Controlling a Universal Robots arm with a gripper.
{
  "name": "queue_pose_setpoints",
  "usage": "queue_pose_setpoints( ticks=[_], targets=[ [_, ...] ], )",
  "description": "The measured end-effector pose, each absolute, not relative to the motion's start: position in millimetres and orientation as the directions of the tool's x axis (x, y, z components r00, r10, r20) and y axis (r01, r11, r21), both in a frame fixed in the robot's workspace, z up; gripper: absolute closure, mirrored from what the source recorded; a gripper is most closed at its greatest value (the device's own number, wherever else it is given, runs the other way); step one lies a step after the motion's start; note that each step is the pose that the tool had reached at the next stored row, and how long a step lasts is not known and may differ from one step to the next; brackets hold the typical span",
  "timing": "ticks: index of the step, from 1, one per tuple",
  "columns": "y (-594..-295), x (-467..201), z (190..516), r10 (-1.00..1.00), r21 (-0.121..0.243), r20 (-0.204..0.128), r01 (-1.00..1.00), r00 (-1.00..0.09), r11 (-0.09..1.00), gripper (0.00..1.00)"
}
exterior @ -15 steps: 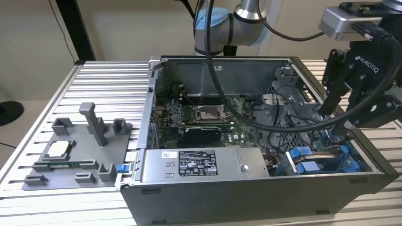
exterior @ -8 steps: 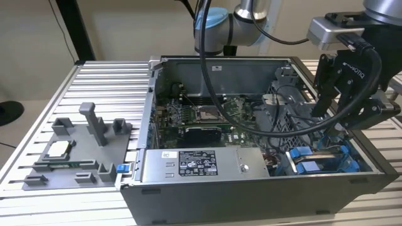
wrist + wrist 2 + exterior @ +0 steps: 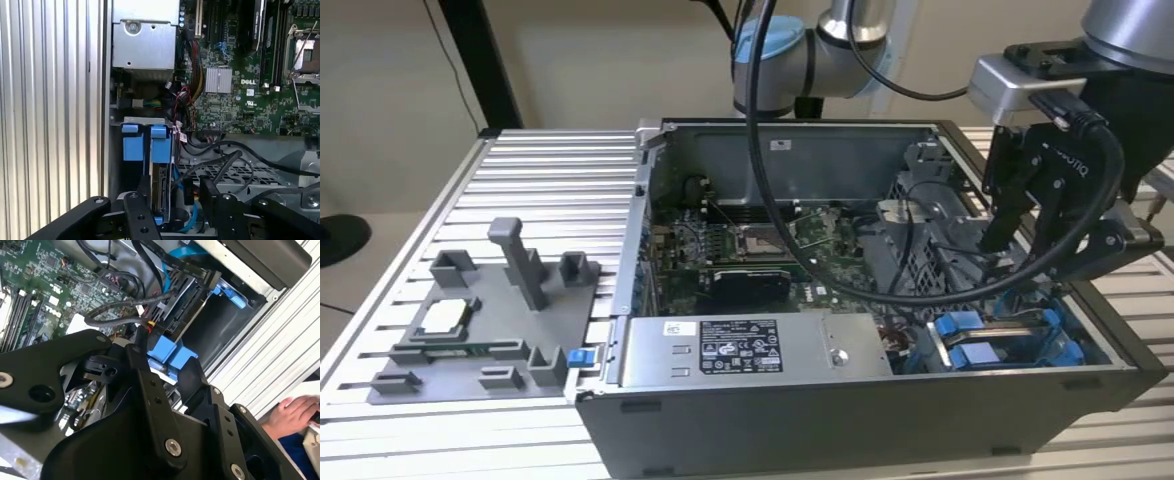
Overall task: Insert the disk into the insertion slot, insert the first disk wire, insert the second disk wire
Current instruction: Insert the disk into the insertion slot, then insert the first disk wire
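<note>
The disk (image 3: 161,185) stands below the hand (image 3: 175,186) — spread wide, not gripping it.

My arm (image 3: 854,30): grey, blue, black.
In the exterior view I see silver-grey links with a pale blue joint cap (image 3: 767,45) at 12 o'clock, a looping black cable (image 3: 767,180), and the matte black gripper (image 3: 1034,235). Silver screws (image 3: 172,446) stud its fingers (image 3: 150,390) in the second wrist view.

Black gripper (image 3: 162,359) hanging with fingers apart above blue-framed disk (image 3: 167,352), black cables (image 3: 130,305) crossing green motherboard (image 3: 55,275), person's hand (image 3: 295,412) showing beside ribbed table (image 3: 280,340)
</note>
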State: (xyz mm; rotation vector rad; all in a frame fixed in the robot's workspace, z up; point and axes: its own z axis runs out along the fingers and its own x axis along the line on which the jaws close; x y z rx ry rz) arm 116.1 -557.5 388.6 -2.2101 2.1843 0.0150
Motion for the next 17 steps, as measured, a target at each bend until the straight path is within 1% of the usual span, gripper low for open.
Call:
queue_pose_setpoints(
  ticks=[2, 4, 8, 12, 17],
  targets=[
    [-557.5, 116.1, 387.3, -0.999, -0.018, -0.05, -1.0, 0.013, -0.012, 0.0],
    [-557.4, 116.1, 385.3, -0.998, -0.022, -0.056, -1.0, 0.016, -0.014, 0.0],
    [-557.4, 116.0, 384.3, -0.998, -0.053, -0.062, -0.998, 0.018, -0.015, 0.0],
    [-557.8, 110.5, 383.8, -0.998, -0.057, -0.066, -0.998, 0.017, -0.013, 0.0],
    [-557.7, 109.3, 383.3, -0.996, -0.061, -0.083, -0.998, 0.022, -0.017, 0.0]
  ],
)
